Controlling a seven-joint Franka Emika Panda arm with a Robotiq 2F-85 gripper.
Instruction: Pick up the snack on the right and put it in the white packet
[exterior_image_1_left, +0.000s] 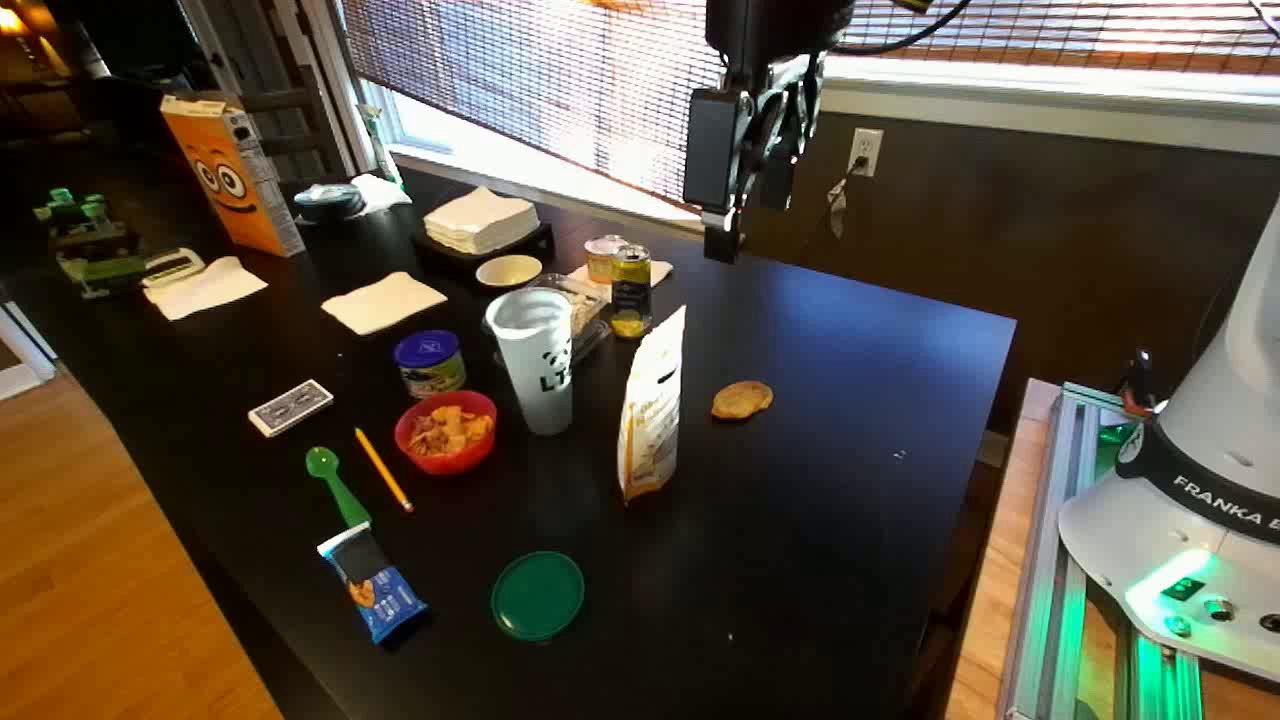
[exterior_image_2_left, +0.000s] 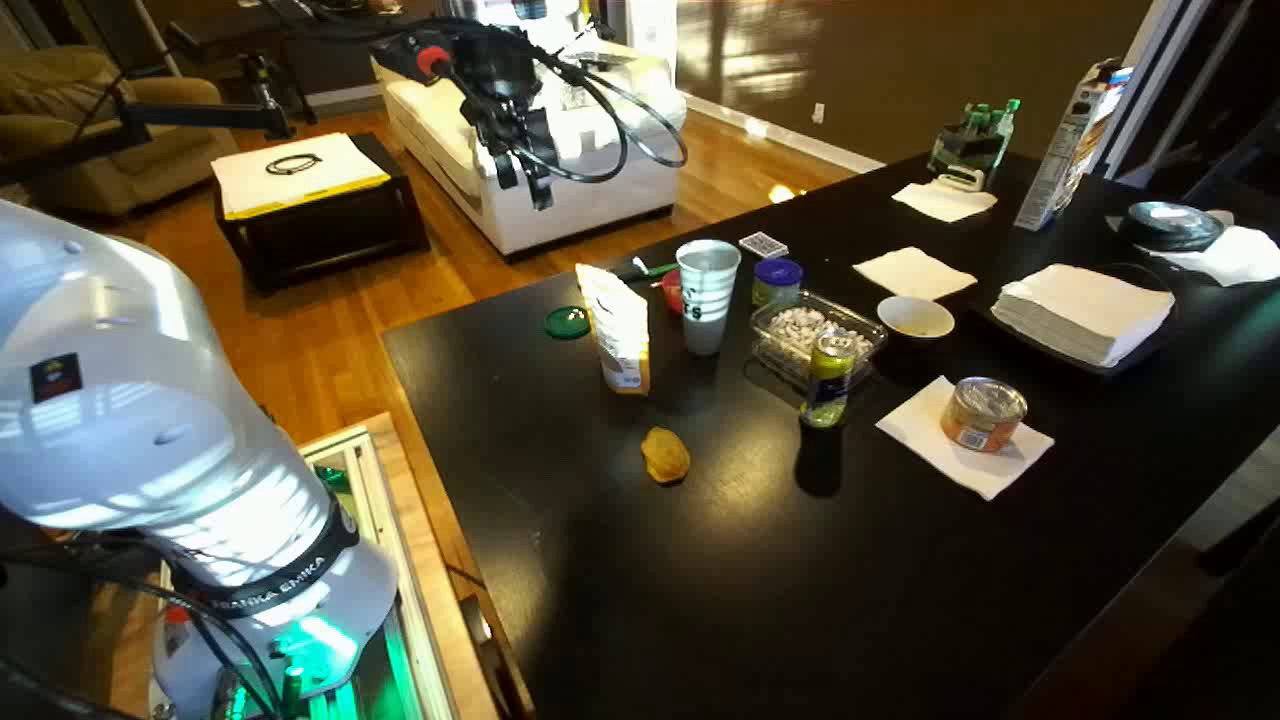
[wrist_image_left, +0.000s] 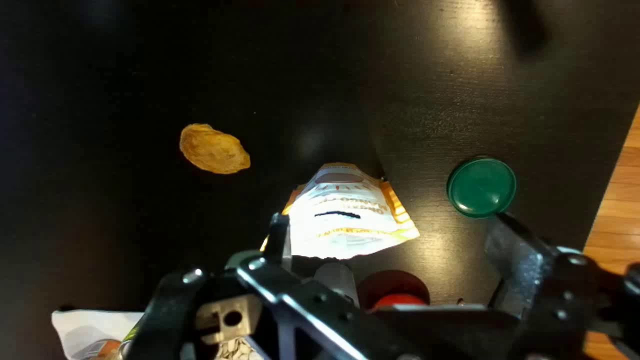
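Red bowl (exterior_image_1_left: 447, 463) near yellow pencil (exterior_image_1_left: 383, 470). Tin (exterior_image_2_left: 983, 415) on napkin (exterior_image_2_left: 985, 475). Can (exterior_image_2_left: 828, 380) beside clear tray (exterior_image_2_left: 778, 354). Farther back, perhaps bottles (exterior_image_2_left: 1004, 130).

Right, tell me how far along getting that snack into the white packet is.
Done: no step yet; the golden-brown snack piece lies on the dark tabletop, apart from the upright white stand-up pouch. In hand: nothing; the Robotiq gripper hangs above the tabletop, spread wide open in the wrist view. Left: the whole transfer, so grasp the snack piece, lift it and put it in the pouch.
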